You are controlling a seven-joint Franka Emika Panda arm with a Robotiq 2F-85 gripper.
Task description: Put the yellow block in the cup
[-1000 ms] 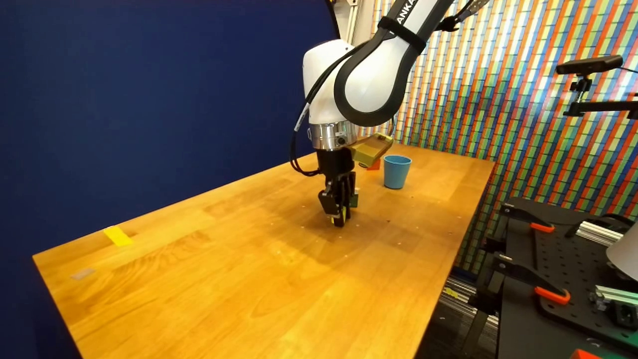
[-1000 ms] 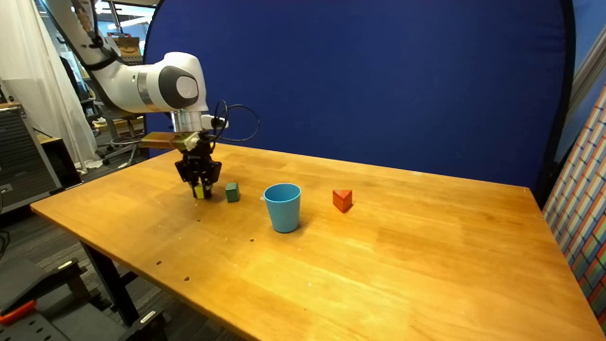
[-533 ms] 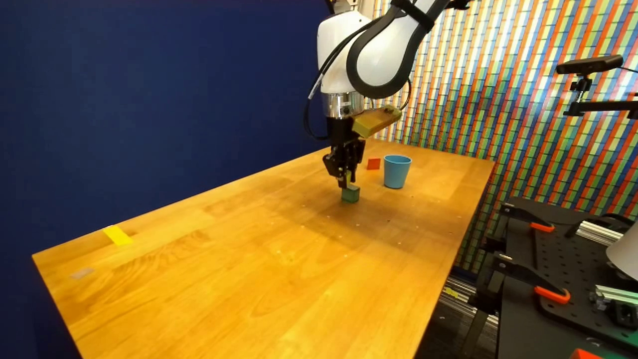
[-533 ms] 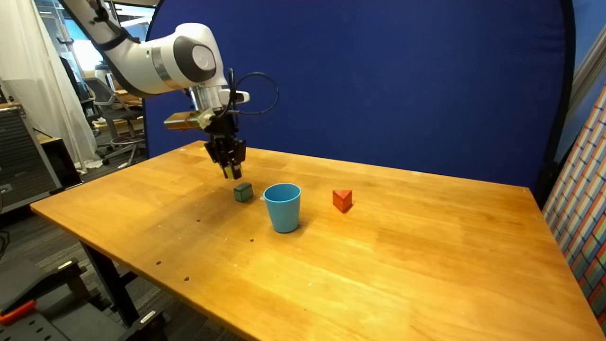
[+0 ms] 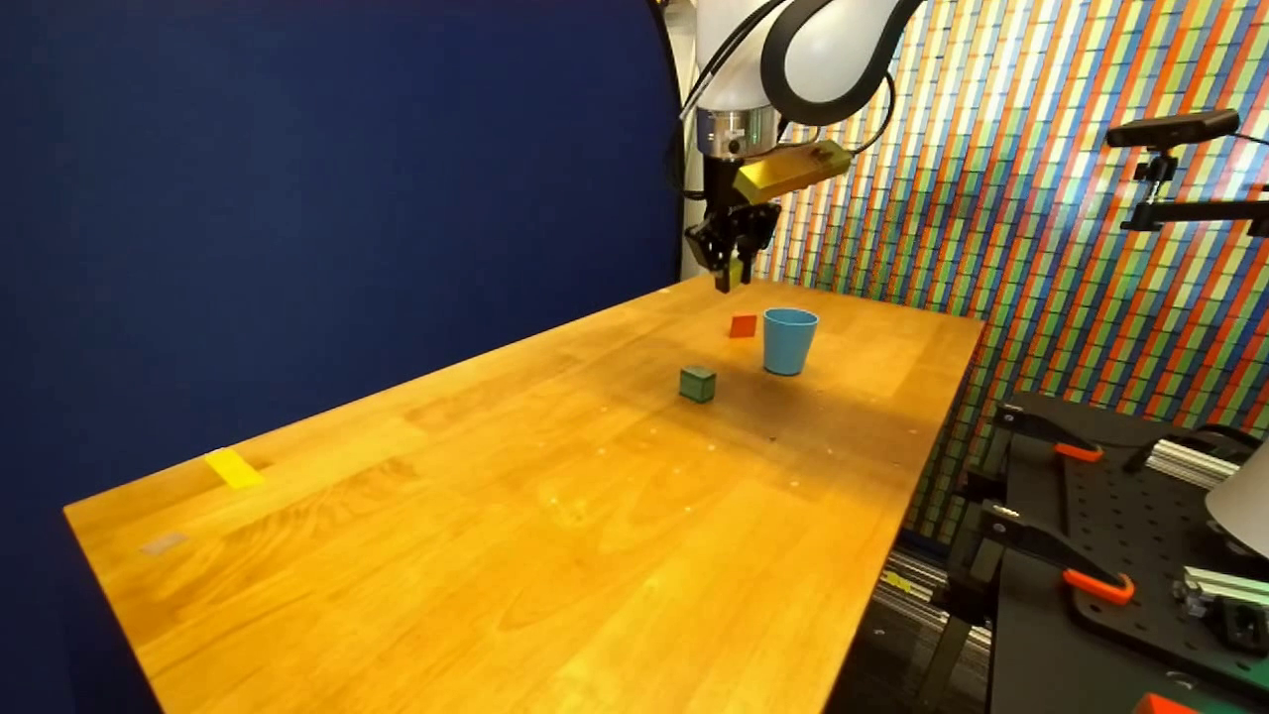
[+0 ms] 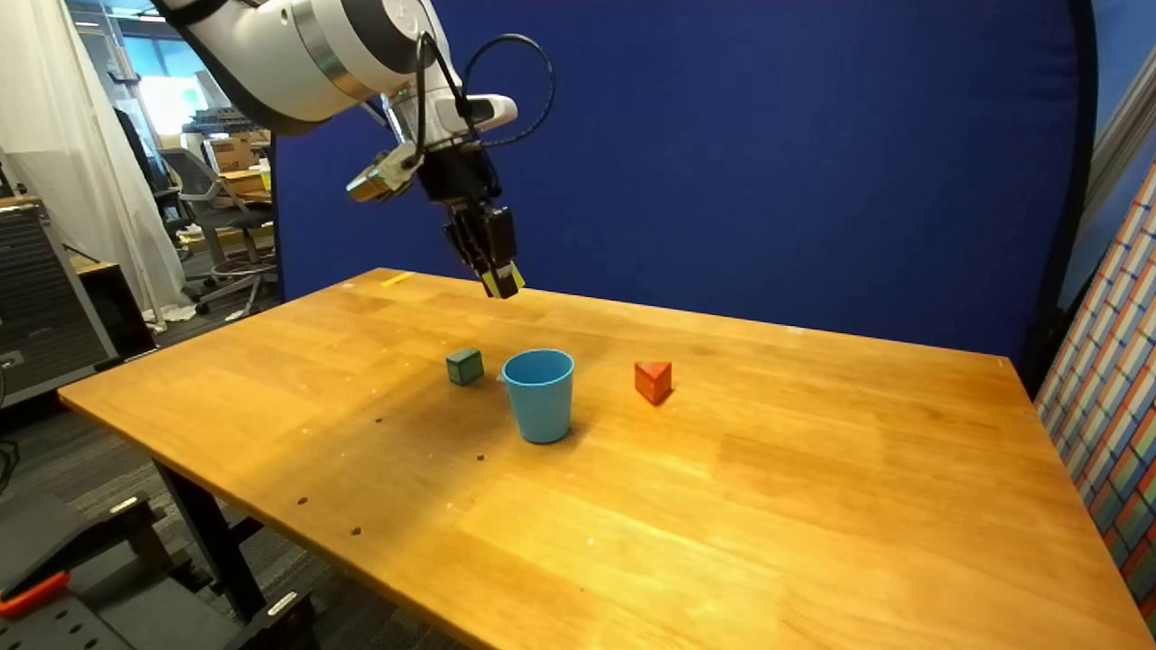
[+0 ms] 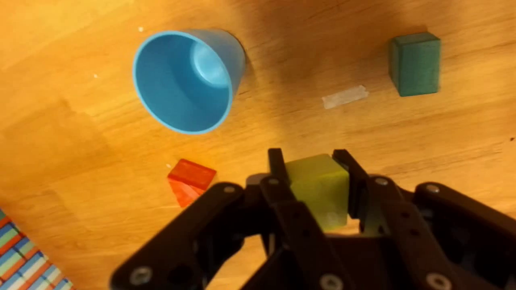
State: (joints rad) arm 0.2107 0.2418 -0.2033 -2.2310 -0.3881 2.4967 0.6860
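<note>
My gripper (image 7: pixel 308 158) is shut on the yellow block (image 7: pixel 322 193), which sits between both fingertips. In both exterior views the gripper (image 5: pixel 734 280) (image 6: pixel 503 282) hangs tilted, well above the table, with the yellow block (image 5: pixel 735 272) (image 6: pixel 517 275) partly hidden by the fingers. The light-blue cup (image 5: pixel 788 344) (image 6: pixel 542 403) stands upright on the table, lower than the gripper. In the wrist view the cup (image 7: pixel 229 50) is up and left of the fingertips, its open mouth facing the camera, nothing visible inside.
A dark green block (image 5: pixel 697 384) (image 6: pixel 465 367) (image 7: pixel 419 66) lies near the cup. A red triangular block (image 5: pixel 743 326) (image 6: pixel 653 383) (image 7: pixel 192 177) lies on the cup's other side. Tape (image 7: pixel 345 97) is stuck to the table. A blue backdrop (image 6: pixel 722 162) stands behind the table.
My gripper has lifted the yellow block off the table, carried it up toward the cup's side and tilted. The green block shifted and turned slightly in the first half second. The cup stayed put.
</note>
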